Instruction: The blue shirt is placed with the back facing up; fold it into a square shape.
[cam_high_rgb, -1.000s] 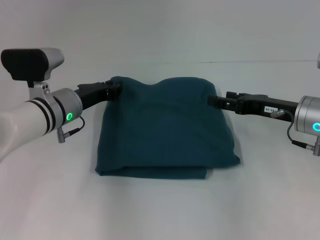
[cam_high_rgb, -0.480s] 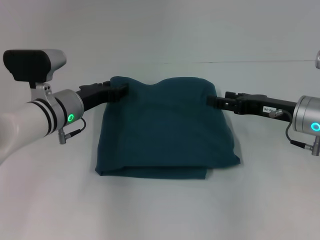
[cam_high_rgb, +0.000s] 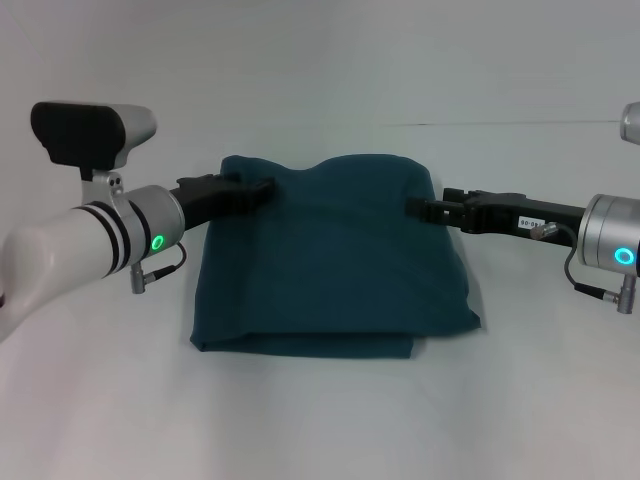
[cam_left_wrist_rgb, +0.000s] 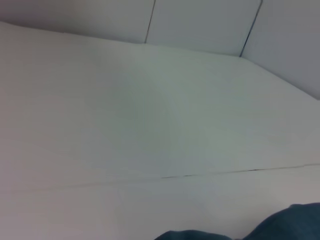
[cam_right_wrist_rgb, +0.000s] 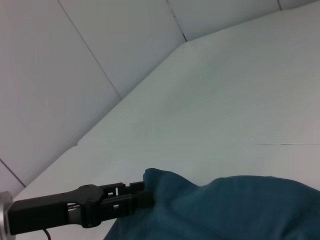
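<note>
The blue shirt (cam_high_rgb: 330, 270) lies folded into a rough square in the middle of the white table, its far edge lifted a little and dipping in the middle. My left gripper (cam_high_rgb: 262, 187) is part open at the shirt just inside its far left corner. My right gripper (cam_high_rgb: 412, 208) is open at the far right edge. The right wrist view shows the left gripper (cam_right_wrist_rgb: 142, 194) at the raised fabric of the shirt (cam_right_wrist_rgb: 240, 210). The left wrist view shows only a sliver of the shirt (cam_left_wrist_rgb: 295, 222).
The white table (cam_high_rgb: 320, 420) runs all around the shirt, with its far edge (cam_high_rgb: 520, 123) against a pale wall. Both arms reach in from the sides at the shirt's far end.
My left gripper has moved right and slightly nearer, in over the shirt's far left corner. My right gripper has moved a little left and nearer. The shirt's outline is almost unchanged.
</note>
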